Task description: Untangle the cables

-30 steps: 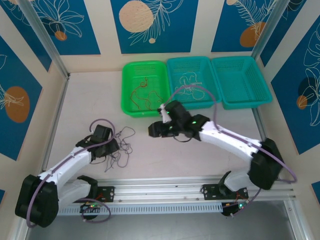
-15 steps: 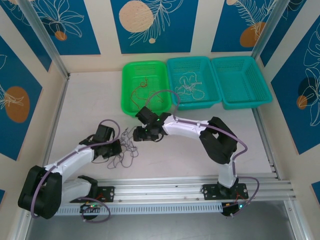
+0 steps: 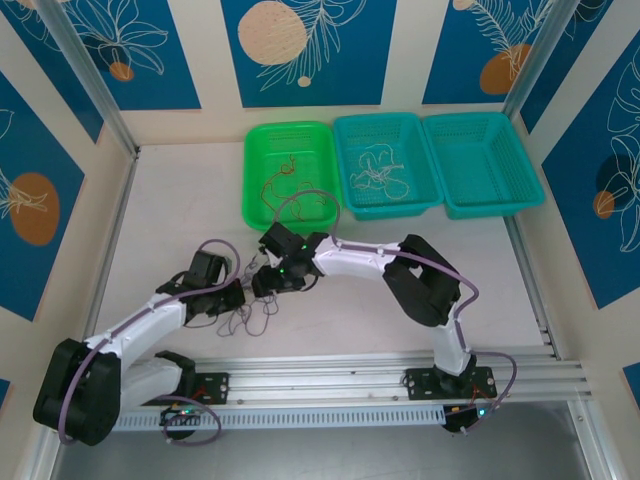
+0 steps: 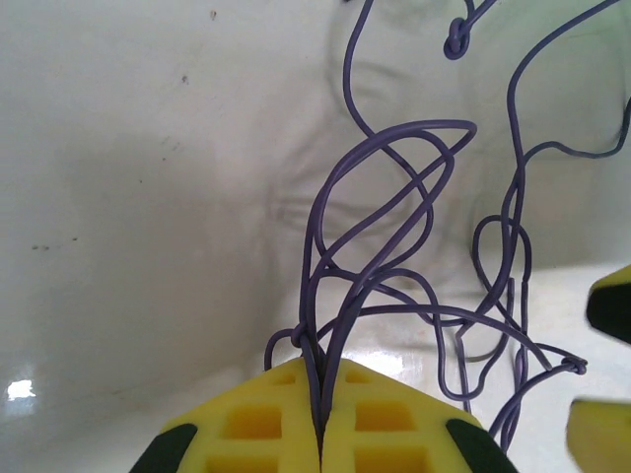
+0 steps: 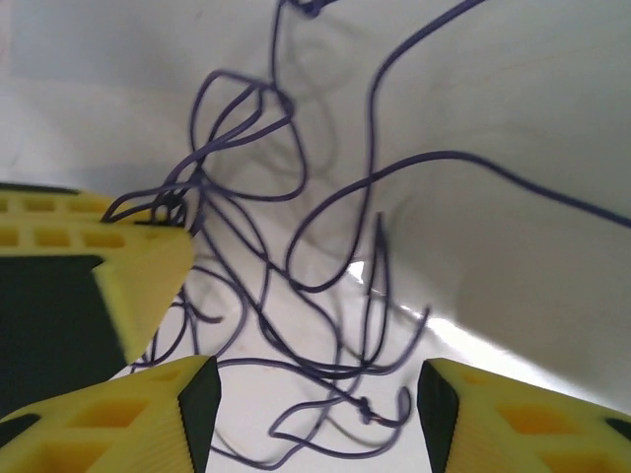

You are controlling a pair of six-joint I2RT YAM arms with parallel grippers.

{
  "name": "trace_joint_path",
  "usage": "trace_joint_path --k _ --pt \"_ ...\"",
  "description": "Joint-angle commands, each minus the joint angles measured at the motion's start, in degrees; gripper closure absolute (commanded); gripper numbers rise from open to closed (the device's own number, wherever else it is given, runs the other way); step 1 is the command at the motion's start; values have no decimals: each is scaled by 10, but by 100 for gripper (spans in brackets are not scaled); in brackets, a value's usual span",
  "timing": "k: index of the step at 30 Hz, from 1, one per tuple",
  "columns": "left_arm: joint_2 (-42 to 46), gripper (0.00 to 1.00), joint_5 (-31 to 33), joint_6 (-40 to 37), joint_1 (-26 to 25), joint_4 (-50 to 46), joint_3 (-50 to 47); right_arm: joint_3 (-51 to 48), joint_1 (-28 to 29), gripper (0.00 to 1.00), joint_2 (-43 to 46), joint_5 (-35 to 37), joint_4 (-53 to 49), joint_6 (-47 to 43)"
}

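White arms (image 3: pixel 140 322), black joints (image 3: pixel 425 285), lilac cables (image 3: pixel 303 192), yellow fingers (image 4: pixel 414 434).

Top cam's up high at 6 o'clock, looking toward 12; both wrist cams sit close over the same purple cables (image 3: pixel 250 315).

Dark purple cables (image 4: pixel 414 212) on a white surface (image 3: pixel 180 210). Yellow with black: left gripper (image 4: pixel 320 434), right gripper (image 5: pixel 315 394). At twelve o'clock, green basket (image 3: pixel 290 127), teal baskets (image 3: pixel 380 118). Blue walls (image 3: pixel 350 60), peach circles, white leaf outlines.

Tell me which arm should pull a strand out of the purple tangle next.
Right, likely. The left tool is shut on the purple cables, anchoring them; the right tool hangs open over loose loops.
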State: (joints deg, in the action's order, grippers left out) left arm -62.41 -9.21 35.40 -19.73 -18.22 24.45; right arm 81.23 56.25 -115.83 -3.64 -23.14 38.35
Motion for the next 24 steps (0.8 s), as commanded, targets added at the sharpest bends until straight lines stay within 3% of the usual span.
trace_joint_path --k 1,4,7,10,15,24 --pt "4 100 -8 -9 5 11 -7 2 4 44 -22 -47 6 -38" --pt "6 100 -8 -9 5 13 -11 -7 5 45 -25 -47 16 -64" --pt "11 100 -4 -9 5 12 -14 -2 5 55 -29 -46 5 -79" --pt "12 100 11 -1 5 1 -13 -6 5 73 -23 -37 0 -79" --pt "14 100 94 44 5 -60 2 -32 4 100 11 -9 -2 -77" --pt "32 100 177 71 6 -107 8 -135 -45 100 118 18 -11 -49"
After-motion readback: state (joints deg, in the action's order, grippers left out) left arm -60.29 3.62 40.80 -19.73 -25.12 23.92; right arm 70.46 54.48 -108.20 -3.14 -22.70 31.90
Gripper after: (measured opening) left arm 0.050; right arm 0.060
